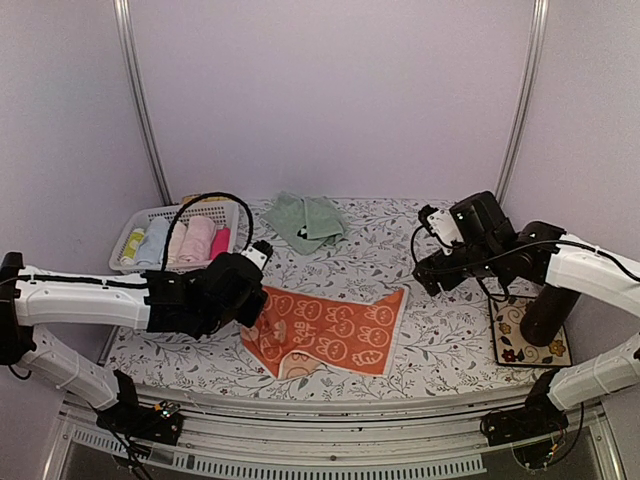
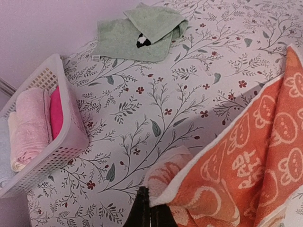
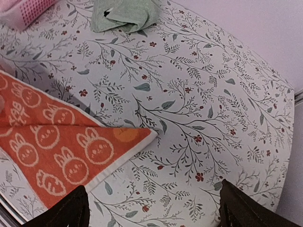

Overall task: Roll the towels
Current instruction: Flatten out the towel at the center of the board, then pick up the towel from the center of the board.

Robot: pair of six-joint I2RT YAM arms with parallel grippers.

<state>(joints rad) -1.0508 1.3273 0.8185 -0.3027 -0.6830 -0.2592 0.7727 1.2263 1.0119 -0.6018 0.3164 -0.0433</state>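
Note:
An orange towel (image 1: pixel 335 330) with cream bunny prints lies spread on the flowered table cover, its near-left part bunched and folded. My left gripper (image 1: pixel 258 298) is shut on that towel's left corner (image 2: pixel 165 179), the dark jaws (image 2: pixel 150 213) pinching the lifted edge. My right gripper (image 1: pixel 427 280) hangs open just right of the towel's far right corner (image 3: pixel 149 135), which lies flat. Its dark fingers (image 3: pixel 71 210) stand wide apart with only table cover between them. A pale green towel (image 1: pixel 305 220) lies loosely folded at the back, with a small dark-and-white mark (image 2: pixel 143 41).
A white lattice basket (image 1: pixel 135 225) at the back left holds several rolled towels, pink (image 2: pixel 31 125) and pale ones. A small flowered mat (image 1: pixel 510 335) lies at the right under the right arm. The table's front edge (image 1: pixel 330 400) runs close below the orange towel.

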